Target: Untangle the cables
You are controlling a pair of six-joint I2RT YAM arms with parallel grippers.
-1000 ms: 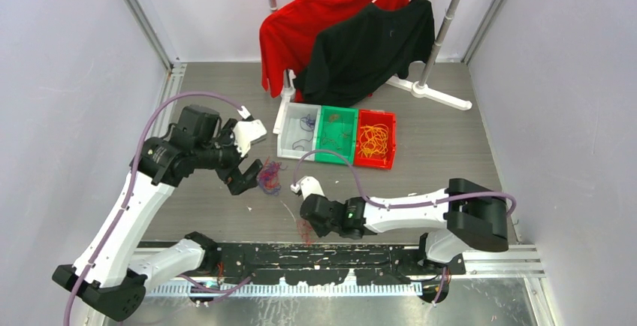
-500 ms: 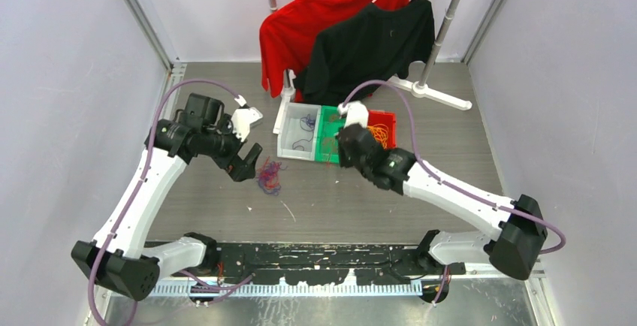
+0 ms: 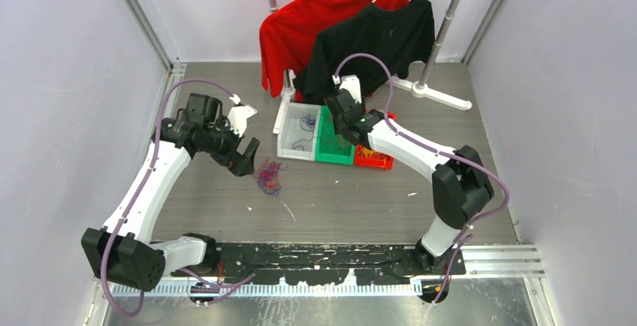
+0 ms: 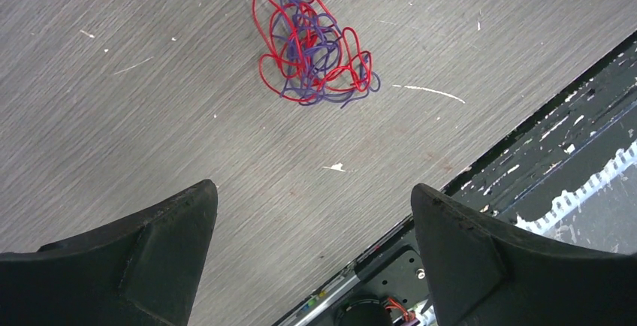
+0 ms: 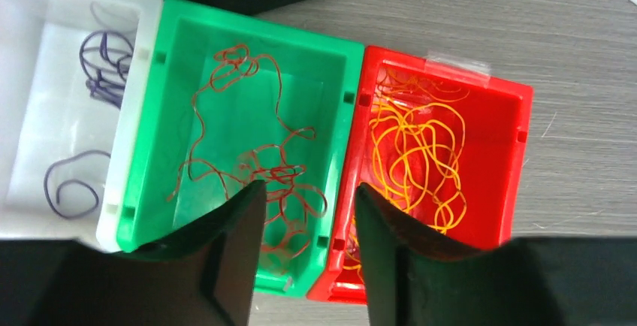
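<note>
A knot of red and purple cables [image 4: 312, 48] lies unsorted on the surface [image 4: 113, 116], just ahead of the left end effector [image 4: 312, 206], which is spread wide as if to pluck it. The right end effector [image 5: 308, 191] hovers narrowly parted over the green bin [image 5: 315, 86] of dark red strands [image 5: 255, 161], apparently to drop one. Its fingers [image 5: 225, 266] hide the bin's near edge, so whether any strand clings there cannot be told.

Grey wood-grain tabletop [image 3: 451, 161]. Bearing:
- one tangle of thin red and purple cables [image 4: 314, 49], just ahead of the left gripper [image 4: 314, 191]
- white plastic bin [image 5: 45, 78], green plastic bin [image 5: 255, 34] and red plastic bin [image 5: 451, 70], touching in a row beneath the right gripper [image 5: 309, 189]
- white stand foot [image 3: 439, 95], beyond that gripper
</note>
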